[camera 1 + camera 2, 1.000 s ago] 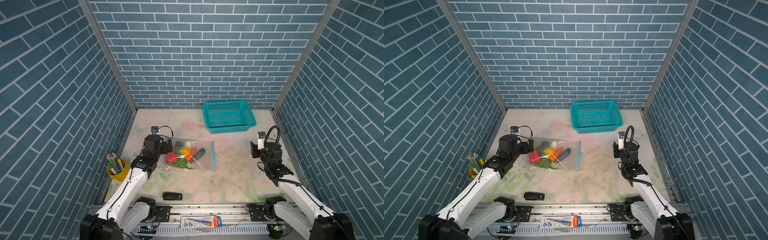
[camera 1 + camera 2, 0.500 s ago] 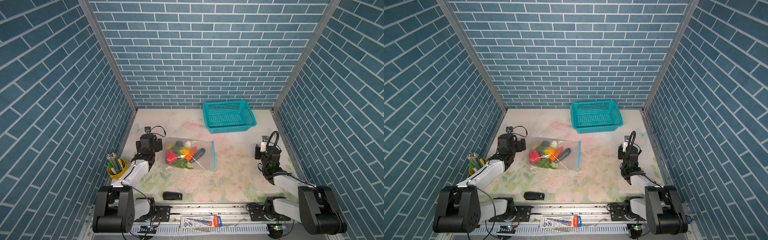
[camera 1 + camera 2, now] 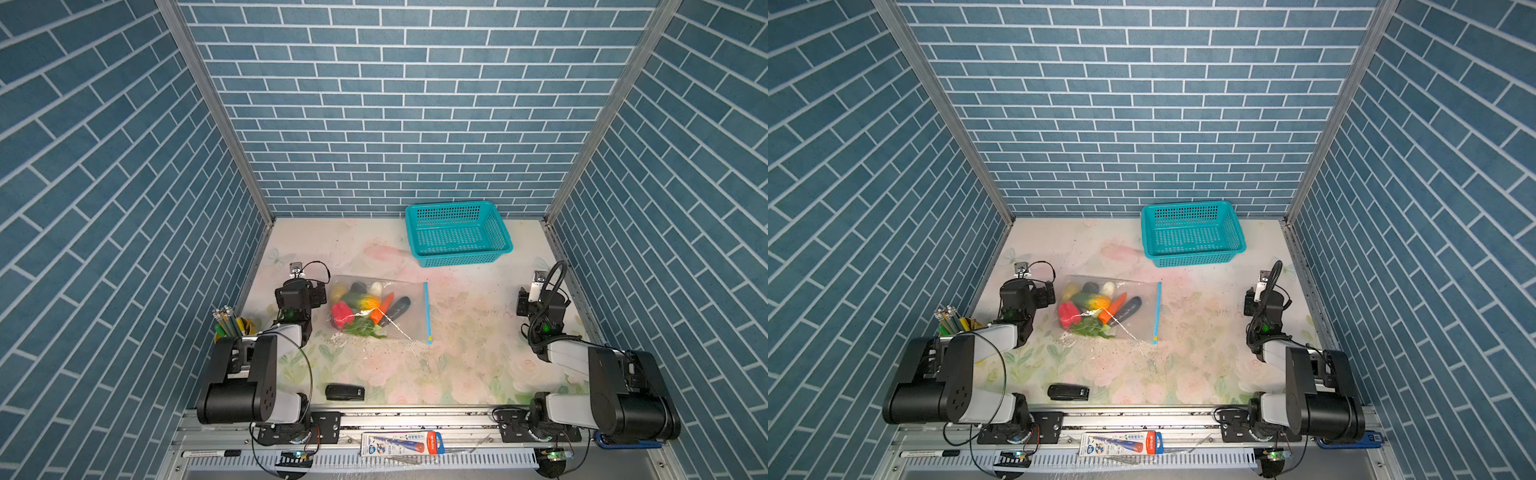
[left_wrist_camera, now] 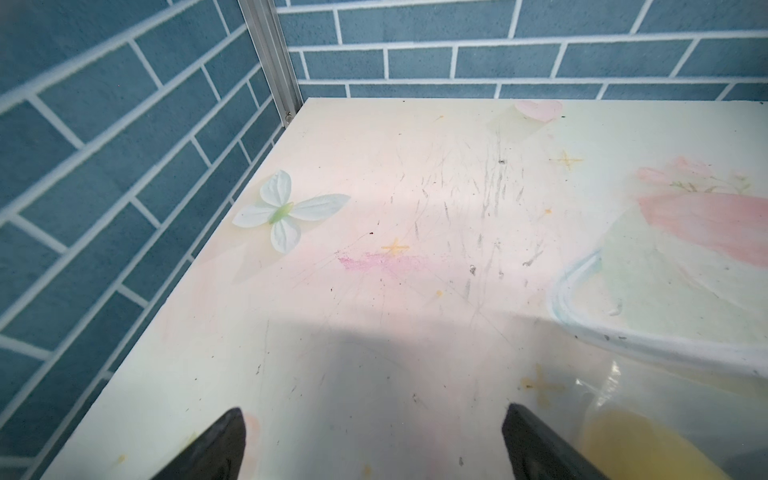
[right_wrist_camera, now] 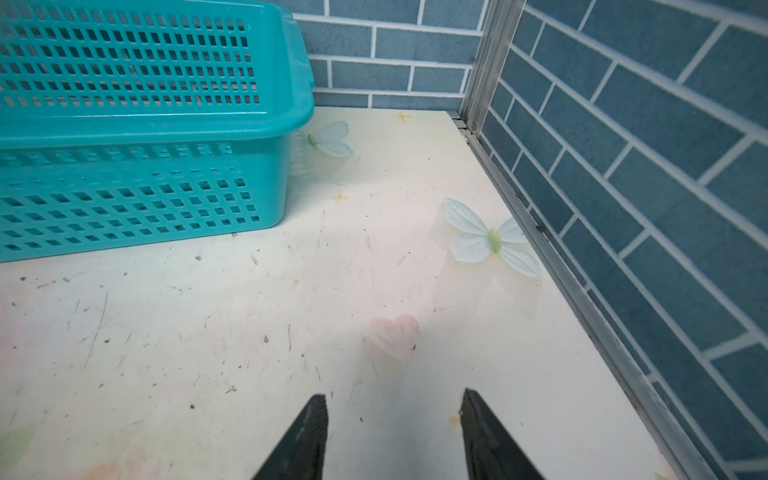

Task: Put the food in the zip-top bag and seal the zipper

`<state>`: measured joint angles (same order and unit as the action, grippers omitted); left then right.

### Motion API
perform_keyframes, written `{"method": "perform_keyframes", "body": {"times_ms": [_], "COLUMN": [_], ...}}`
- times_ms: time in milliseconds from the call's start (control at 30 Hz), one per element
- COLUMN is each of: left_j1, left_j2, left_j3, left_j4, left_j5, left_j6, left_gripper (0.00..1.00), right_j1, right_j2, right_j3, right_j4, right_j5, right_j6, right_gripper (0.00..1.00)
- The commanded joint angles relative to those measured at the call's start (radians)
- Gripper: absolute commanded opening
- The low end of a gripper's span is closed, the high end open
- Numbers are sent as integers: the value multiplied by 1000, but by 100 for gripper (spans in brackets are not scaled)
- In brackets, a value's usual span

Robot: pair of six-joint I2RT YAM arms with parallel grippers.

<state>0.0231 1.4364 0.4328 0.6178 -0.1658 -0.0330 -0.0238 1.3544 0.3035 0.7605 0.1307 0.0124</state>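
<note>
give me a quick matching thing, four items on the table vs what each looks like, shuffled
Things:
1. zip-top bag
2. basket
3. cup
4. small device

Descriptions:
a. teal, perforated
b. black, lying flat, nearest the front
c. clear, with the food inside
d. yellow, holding pencils

Pairs: 1-c, 2-a, 3-d, 4-b
</note>
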Motion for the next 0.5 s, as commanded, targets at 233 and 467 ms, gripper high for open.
{"method": "perform_keyframes", "body": {"times_ms": [233, 467], "left_j1": [-22, -45], "left_j2": [25, 80], "left_j3": [-38, -73], "left_j4": [163, 279], "left_j5": [29, -19], "left_j6": [33, 43], "left_gripper": [99, 99], "right_j1": [-14, -15], "right_j2": [180, 188], "right_j3": [-13, 84], "right_j4": [293, 116], "right_j5": [-20, -35], "right_j6": [63, 57], "right_gripper": [70, 99]}}
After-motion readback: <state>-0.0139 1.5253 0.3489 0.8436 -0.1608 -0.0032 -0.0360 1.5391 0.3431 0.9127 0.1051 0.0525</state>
